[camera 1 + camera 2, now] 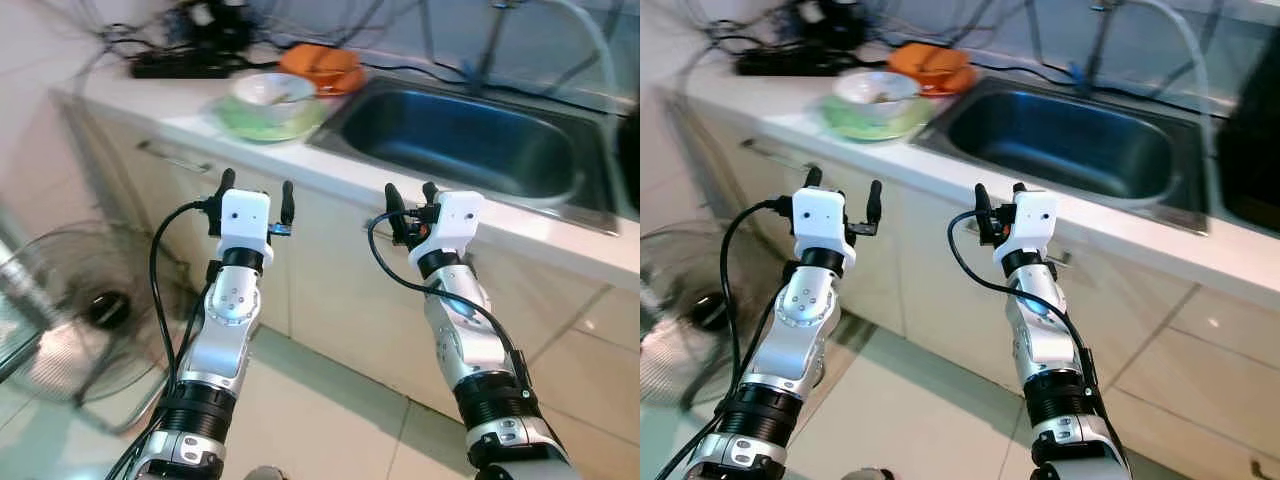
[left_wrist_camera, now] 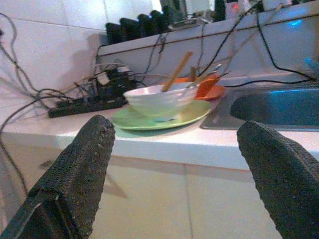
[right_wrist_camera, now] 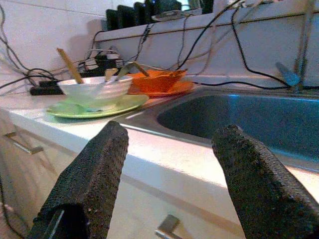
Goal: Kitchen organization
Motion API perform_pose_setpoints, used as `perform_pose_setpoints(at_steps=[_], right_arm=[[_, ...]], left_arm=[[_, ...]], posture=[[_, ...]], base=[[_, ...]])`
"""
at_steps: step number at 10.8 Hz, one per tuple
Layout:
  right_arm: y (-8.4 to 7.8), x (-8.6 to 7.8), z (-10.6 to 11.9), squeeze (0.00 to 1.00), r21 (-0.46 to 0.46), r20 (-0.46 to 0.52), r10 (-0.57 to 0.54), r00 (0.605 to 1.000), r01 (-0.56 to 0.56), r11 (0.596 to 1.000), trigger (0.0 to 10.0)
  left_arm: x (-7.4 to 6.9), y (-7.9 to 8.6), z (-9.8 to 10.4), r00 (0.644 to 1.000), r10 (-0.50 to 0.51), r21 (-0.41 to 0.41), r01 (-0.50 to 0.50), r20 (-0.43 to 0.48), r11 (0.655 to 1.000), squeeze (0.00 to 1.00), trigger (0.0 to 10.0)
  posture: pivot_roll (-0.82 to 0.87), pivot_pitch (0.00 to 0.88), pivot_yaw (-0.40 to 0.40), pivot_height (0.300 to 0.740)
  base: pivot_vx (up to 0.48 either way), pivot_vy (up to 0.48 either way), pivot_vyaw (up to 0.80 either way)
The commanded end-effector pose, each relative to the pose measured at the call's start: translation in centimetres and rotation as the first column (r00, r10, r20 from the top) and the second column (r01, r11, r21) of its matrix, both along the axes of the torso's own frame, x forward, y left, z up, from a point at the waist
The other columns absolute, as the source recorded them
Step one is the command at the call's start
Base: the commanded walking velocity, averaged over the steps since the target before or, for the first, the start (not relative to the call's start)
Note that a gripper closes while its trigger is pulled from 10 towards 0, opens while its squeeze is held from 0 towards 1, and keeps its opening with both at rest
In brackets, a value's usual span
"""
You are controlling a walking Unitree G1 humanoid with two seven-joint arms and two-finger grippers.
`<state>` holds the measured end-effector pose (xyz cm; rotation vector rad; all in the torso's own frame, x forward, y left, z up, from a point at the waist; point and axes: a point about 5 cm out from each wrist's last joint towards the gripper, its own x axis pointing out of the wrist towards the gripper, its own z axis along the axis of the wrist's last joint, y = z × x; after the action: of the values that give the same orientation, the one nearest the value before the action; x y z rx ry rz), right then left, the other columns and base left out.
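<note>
From the head views, no words or labels can be read on anything. A white counter (image 1: 420,190) runs across, with a steel sink (image 1: 470,140) set in it. Just beside the sink sits a green plate (image 1: 268,120) with a white bowl (image 1: 272,90) on it. Behind them is an orange bowl (image 1: 322,62) on an orange plate (image 1: 340,82). A black power strip (image 1: 180,68) lies near the wall. A fan (image 1: 90,310) stands on the floor. The left gripper (image 1: 257,196) and right gripper (image 1: 408,200) are both held up in front of the cupboards, at about the height of the counter top, holding nothing.

In the left wrist view, the two black fingers (image 2: 79,169) are spread wide apart. The white bowl has sticks leaning in it.

In the right wrist view, the fingers (image 3: 94,174) are apart too. The sink looks dark inside. A cupboard handle (image 3: 167,226) shows below.
</note>
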<state>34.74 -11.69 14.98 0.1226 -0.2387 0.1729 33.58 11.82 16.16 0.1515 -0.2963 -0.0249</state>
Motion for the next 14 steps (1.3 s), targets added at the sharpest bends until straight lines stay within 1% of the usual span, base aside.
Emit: perform_pose_setpoints(at_steps=[1,3,5,7,10,12,14], right_arm=[[-0.2,0.1,0.0,0.00,0.013,-0.015,-0.002,1.000,0.002,1.000,10.0],[0.2,0.3,-0.2,0.00,0.009,-0.034,0.013,0.999,-0.013,1.000,10.0],[0.4,0.3,0.1,0.00,0.001,-0.027,0.022,0.999,-0.022,1.000,10.0],[0.2,0.3,-0.2,0.00,-0.018,-0.040,0.017,0.999,-0.017,1.000,10.0],[0.1,0.3,-0.2,0.00,-0.016,-0.046,0.011,0.999,-0.011,1.000,10.0],[0.1,0.4,-0.1,0.00,-0.021,-0.043,0.009,0.999,-0.010,1.000,10.0],[-0.1,0.4,-0.1,0.00,-0.002,-0.041,-0.005,0.999,0.004,1.000,10.0]], left_arm=[[-0.1,-0.2,-0.2,1.000,-0.007,0.007,0.008,-0.012,1.000,0.00,10.0],[-0.2,-0.6,-0.2,1.000,-0.025,-0.023,0.025,-0.008,0.999,0.00,10.0],[-0.2,-0.4,-0.1,1.000,-0.004,-0.046,0.004,-0.010,0.999,0.00,10.0],[-0.3,0.6,-0.4,0.999,0.043,-0.060,-0.045,-0.028,0.997,0.00,10.0],[-0.3,0.5,-0.5,0.999,0.045,-0.060,-0.047,-0.032,0.997,0.00,10.0],[-0.3,0.5,-0.3,0.998,0.047,-0.059,-0.049,-0.031,0.997,0.00,10.0],[-0.3,0.6,-0.3,0.998,0.048,-0.057,-0.050,-0.031,0.997,0.00,10.0]], posture=[[0.20,0.026,-0.010,0.740],[0.20,0.017,-0.018,0.740],[0.20,0.029,-0.020,0.740],[0.20,0.041,-0.025,0.740],[0.19,0.048,-0.025,0.740],[0.19,0.052,-0.024,0.740],[0.19,0.052,-0.020,0.740]], base=[[0.000,0.000,0.00],[0.000,0.000,0.00],[0.000,0.000,0.00],[0.396,0.000,0.49],[0.454,0.000,0.00],[0.450,0.000,0.45],[0.442,0.000,0.00]])
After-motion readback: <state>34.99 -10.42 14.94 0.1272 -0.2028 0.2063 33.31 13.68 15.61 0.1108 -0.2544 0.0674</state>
